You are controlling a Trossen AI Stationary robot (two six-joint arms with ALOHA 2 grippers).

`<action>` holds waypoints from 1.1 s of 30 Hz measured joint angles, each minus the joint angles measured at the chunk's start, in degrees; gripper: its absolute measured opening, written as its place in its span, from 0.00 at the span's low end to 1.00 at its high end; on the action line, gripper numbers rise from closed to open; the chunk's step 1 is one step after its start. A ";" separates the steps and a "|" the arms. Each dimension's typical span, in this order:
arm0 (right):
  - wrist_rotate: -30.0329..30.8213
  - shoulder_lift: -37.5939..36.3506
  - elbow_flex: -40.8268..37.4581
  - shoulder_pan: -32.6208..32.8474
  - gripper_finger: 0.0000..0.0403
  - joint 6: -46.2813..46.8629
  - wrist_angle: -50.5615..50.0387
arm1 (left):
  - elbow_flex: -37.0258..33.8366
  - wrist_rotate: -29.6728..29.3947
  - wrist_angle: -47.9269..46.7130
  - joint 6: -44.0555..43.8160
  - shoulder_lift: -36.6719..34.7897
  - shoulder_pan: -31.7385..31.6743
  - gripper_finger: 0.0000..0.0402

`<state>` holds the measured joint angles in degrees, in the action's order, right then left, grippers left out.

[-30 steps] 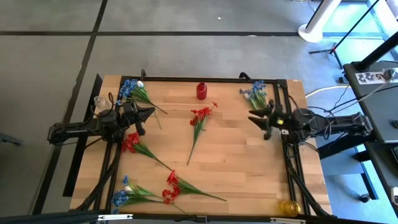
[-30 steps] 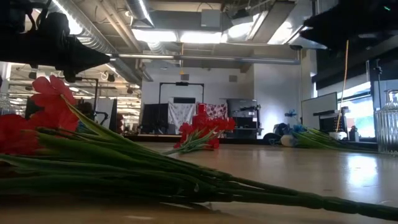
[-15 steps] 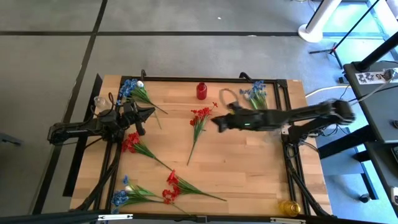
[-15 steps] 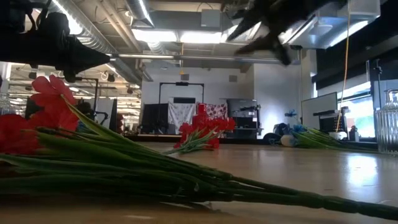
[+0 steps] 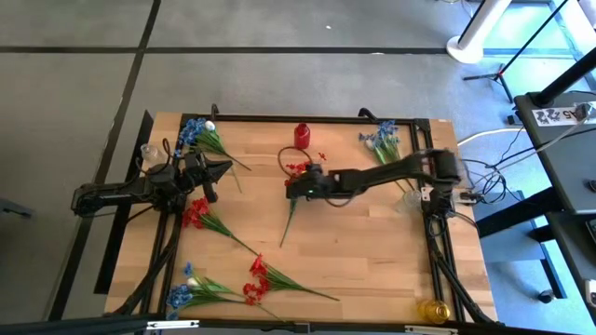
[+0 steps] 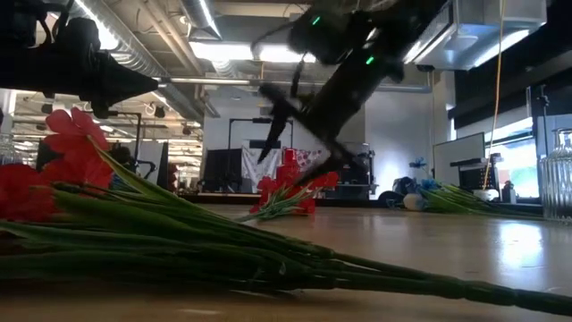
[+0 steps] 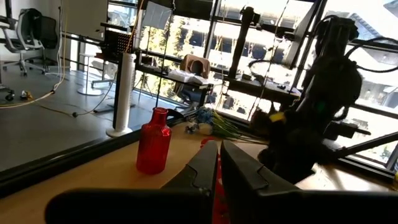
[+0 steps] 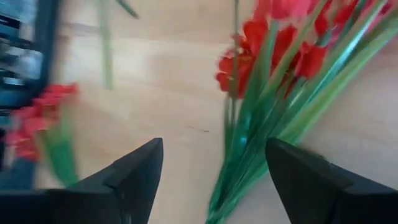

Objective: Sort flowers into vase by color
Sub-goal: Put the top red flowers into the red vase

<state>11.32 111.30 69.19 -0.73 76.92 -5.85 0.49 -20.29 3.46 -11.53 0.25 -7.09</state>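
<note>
Now right end effector [image 5: 294,185] gapes above red flowers [image 5: 298,177], near red vase [image 5: 302,136].

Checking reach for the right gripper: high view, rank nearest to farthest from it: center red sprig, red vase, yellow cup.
From the right gripper:
1. Center red sprig, directly under it.
2. Red vase, at the far edge, mid-table.
3. Yellow cup, near right corner.
</note>
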 joint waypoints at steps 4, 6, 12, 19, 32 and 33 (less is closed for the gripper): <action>1.05 4.68 3.93 -0.55 0.67 0.88 -3.64 | 0.00 0.00 0.02 -0.02 0.00 0.00 0.05; 2.50 6.16 5.36 -0.57 0.65 0.70 -4.96 | 0.00 0.02 0.00 0.00 0.00 0.00 0.05; 6.88 6.94 6.12 -0.53 0.55 1.88 -8.30 | 0.00 0.00 0.02 0.00 0.00 0.00 0.05; 6.78 6.94 6.03 -2.10 0.31 -3.34 -9.25 | 0.00 0.00 0.00 -0.02 0.00 0.00 0.05; 1.28 -0.95 12.29 -4.42 0.03 -22.18 3.62 | 0.00 0.00 0.01 -0.01 0.00 0.00 0.05; 1.92 -2.49 12.91 -4.74 0.02 -26.11 4.68 | 0.00 0.00 0.02 0.00 0.00 0.00 0.05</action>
<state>13.25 108.81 82.10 -5.47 50.81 -1.17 0.49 -20.30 3.49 -11.53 0.25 -7.09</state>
